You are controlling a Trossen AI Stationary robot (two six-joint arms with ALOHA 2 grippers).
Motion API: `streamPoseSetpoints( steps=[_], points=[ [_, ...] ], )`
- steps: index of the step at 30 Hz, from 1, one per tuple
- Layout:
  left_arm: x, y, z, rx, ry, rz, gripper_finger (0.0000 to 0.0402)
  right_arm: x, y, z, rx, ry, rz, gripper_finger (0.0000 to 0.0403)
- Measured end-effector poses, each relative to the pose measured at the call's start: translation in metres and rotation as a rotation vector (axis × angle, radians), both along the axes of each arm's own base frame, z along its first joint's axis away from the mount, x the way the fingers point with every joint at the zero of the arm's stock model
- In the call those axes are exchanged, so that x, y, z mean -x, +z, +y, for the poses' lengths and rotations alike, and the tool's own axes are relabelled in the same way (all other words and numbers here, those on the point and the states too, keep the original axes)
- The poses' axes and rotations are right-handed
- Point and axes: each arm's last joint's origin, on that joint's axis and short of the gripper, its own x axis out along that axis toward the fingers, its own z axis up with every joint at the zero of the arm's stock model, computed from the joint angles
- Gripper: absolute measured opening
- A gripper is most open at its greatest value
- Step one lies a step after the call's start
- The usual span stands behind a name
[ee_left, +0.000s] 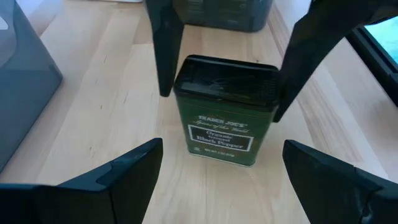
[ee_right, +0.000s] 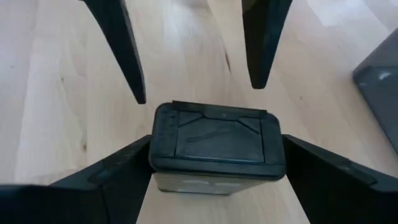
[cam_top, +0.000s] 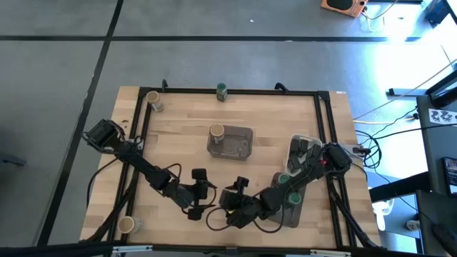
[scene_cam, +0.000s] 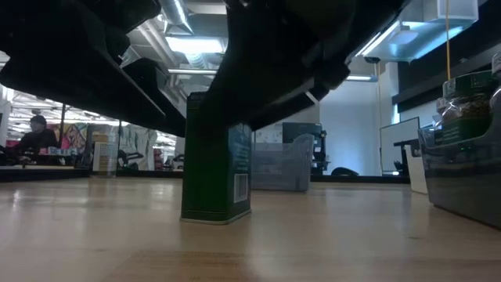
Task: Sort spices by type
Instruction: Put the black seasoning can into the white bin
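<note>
Two grippers flank your pepper tin [ee_left: 225, 109], which stands upright near the table's front edge: left gripper [ee_left: 217, 165] and right gripper [ee_right: 214, 180], both spread wide, gripping nothing; beyond it, the grey tray [cam_top: 235, 146] holds a tan-lidded jar [cam_top: 216, 132]

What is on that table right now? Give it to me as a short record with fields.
target: black pepper tin, upright on the table
right tool: open, straddling the tin
left tool: open, facing the tin, short of it
centre tray: holds one tan-lid jar
right side: dark tins and green-lid jars in trays
loose jars: tan-lid far left corner, green-lid far edge, tan-lid near left corner
</note>
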Motion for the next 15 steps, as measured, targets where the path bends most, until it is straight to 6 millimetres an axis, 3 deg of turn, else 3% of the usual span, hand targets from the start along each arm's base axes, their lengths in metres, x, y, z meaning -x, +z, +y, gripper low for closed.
streamPoseSetpoints(
  steps=[4,9,15],
  points=[
    [0.0,0.0,0.0,-0.005,-0.003,-0.001,0.0329,-0.0018,0.0015,0.0012,-0.005,0.013,-0.02,0.0328],
    [0.0,0.0,0.0,-0.004,-0.003,0.0,0.0329,-0.0032,-0.0012,0.0024,0.009,0.035,-0.019,0.0274],
    [0.0,0.0,0.0,-0.005,-0.003,0.0,0.0329,-0.0015,0.0017,0.002,0.046,0.053,-0.009,0.0271]
  ],
)
